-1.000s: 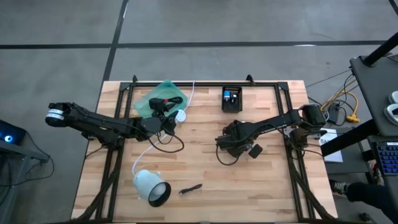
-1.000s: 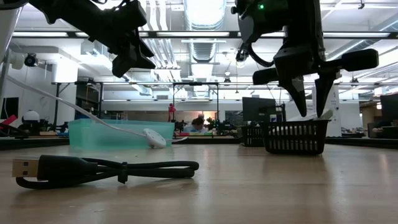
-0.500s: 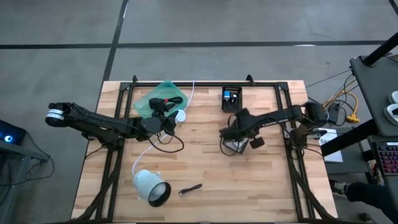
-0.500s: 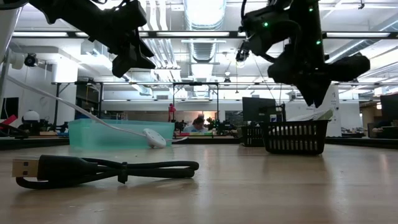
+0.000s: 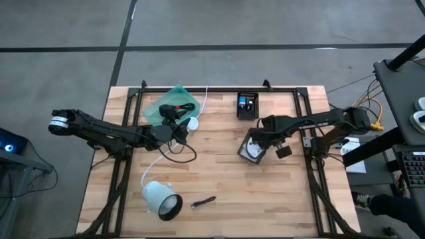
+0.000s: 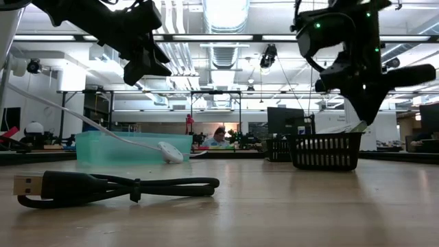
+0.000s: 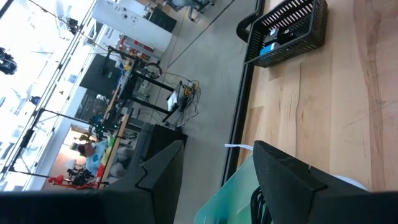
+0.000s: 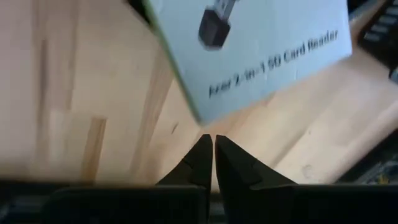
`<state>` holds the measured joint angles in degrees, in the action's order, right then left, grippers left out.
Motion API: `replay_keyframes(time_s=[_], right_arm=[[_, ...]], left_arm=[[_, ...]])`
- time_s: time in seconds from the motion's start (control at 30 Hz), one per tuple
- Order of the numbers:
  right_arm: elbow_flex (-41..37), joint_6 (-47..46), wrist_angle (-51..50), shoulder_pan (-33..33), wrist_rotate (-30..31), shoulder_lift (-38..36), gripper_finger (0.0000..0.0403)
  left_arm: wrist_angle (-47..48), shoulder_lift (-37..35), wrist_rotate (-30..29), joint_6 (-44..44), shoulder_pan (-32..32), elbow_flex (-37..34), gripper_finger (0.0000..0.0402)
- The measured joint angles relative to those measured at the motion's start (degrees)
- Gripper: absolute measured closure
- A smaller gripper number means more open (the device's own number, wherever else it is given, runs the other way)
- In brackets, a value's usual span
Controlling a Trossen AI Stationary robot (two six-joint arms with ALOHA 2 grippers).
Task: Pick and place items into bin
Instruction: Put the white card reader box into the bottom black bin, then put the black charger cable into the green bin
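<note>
A white printed card lies in a black mesh basket right of centre; the right wrist view shows its text. My right gripper hangs shut above the card's right side, clear of the table, its fingertips apart from the card. A black bundled cable lies near the table's near edge. My left gripper hangs open in the air by the near side of the teal bin.
A black mesh basket with small items sits at the far edge. The white lamp-like cylinder lies at the near left. A white cord with a round disc runs past the teal bin. Bare wood lies near right.
My right gripper has moved toward the table's right and far edges and turned about. Its fingers, spread a second ago, now stand together. The white card, mostly covered by the gripper before, now shows in its black basket.
</note>
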<state>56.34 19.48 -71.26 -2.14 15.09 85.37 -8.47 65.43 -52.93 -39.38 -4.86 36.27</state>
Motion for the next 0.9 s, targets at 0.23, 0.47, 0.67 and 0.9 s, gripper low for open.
replay_keyframes(time_s=[0.23,0.47,0.67,0.9], right_arm=[[-3.32,0.34,3.11,-0.34,4.33,-2.47,0.0394],[-2.52,4.45,9.77,-0.4,4.36,-1.94,0.0394],[-0.16,5.47,12.14,-0.39,4.32,-1.73,0.0394],[2.12,4.18,12.53,-0.38,6.96,-2.0,0.0394]], left_arm=[[0.0,0.02,0.0,-0.02,0.0,0.0,0.0223],[0.0,0.02,0.0,-0.01,0.0,-0.02,0.0223],[-0.01,0.02,0.02,-0.02,0.0,-0.02,0.0223],[0.0,0.02,0.07,0.04,0.0,-0.04,0.0223]])
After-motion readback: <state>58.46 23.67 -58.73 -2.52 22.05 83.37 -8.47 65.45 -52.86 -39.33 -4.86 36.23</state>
